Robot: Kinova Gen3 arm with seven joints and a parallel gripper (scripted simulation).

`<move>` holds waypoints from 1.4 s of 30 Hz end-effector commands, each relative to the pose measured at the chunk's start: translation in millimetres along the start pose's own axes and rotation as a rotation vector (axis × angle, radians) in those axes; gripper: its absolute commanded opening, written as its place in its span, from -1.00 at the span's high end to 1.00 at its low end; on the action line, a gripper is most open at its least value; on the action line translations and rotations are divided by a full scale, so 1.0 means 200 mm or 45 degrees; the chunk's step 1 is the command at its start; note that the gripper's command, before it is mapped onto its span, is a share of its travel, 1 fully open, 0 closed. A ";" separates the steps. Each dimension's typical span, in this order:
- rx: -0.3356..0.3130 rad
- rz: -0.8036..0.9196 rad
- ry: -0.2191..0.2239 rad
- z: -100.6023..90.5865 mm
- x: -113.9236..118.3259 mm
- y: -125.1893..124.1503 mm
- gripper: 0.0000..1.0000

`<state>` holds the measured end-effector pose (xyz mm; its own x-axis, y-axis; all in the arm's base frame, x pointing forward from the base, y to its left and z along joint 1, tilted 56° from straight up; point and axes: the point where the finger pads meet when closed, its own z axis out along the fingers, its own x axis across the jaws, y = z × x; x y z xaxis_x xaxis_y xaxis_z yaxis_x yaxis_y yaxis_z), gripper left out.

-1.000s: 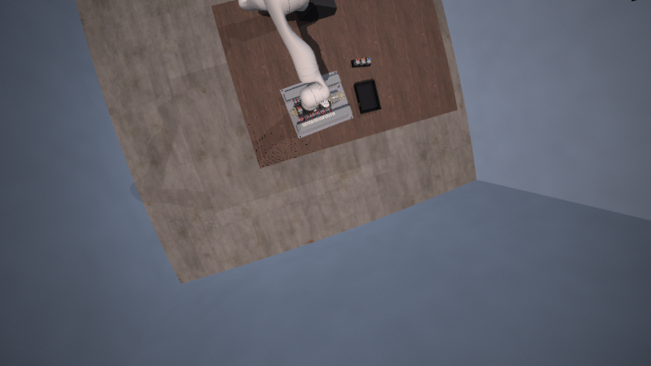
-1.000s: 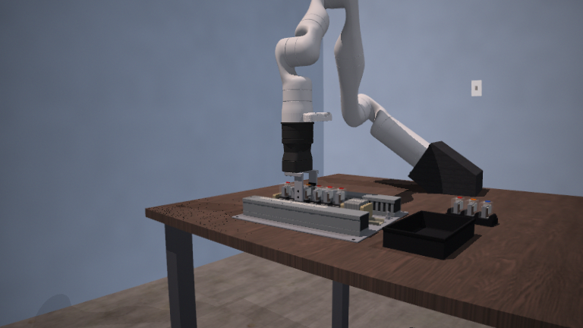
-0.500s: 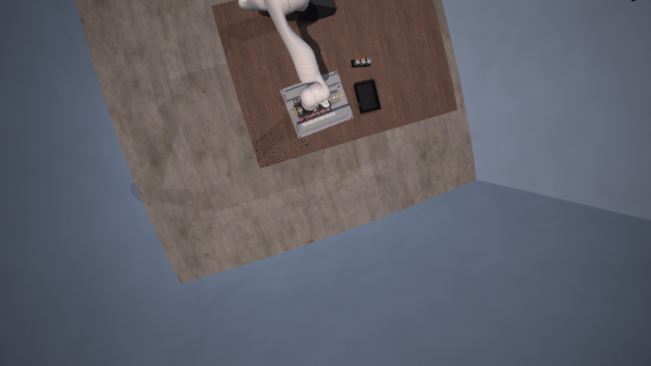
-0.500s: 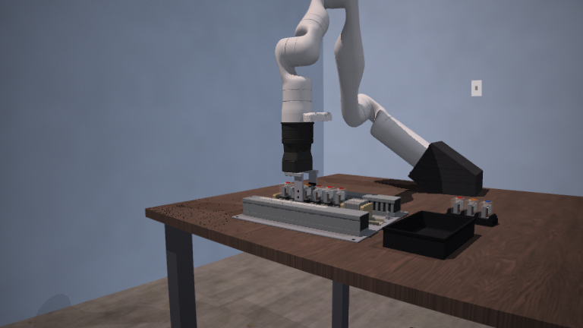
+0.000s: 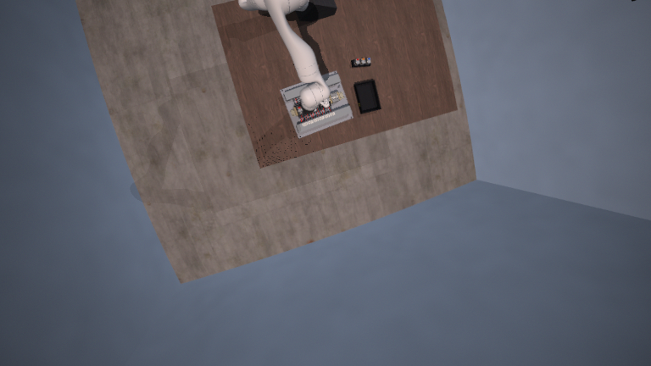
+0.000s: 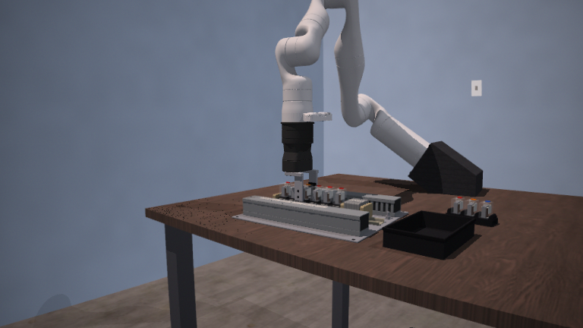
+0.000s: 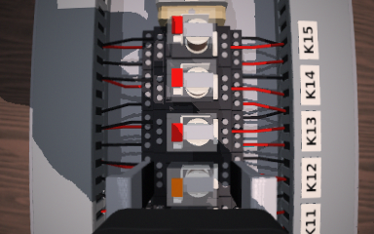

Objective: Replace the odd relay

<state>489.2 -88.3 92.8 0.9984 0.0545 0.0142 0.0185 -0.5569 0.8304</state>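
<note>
The gripper (image 7: 191,187), fingers spread wide and holding nothing, straddles the orange-button relay (image 7: 191,181) seated in its socket beside label K12 (image 7: 312,175), 1 finger on each flank, neither visibly touching. The 3 relays above it in the wrist view show red buttons (image 7: 177,132). The relay looks small, light, rigid and smooth-sided; a square pinch low on its 2 flat flanks and a straight upward pull should beat the spring contacts without tilting it. Beyond the panel (image 6: 300,216), the black tray (image 6: 427,234) and 3 spares (image 6: 471,206) wait on the table (image 6: 494,281).
</note>
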 end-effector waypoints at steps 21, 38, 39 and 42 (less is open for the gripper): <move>0.003 0.002 0.001 -0.01 0.00 -0.01 -1.00; 0.003 0.001 0.001 -0.02 0.00 -0.01 -1.00; 0.003 0.002 0.001 -0.02 0.00 -0.01 -1.00; 0.004 0.003 0.000 -0.02 0.00 -0.01 -1.00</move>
<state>488.9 -87.2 92.8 0.9984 0.0554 0.0133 0.0199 -0.5567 0.8305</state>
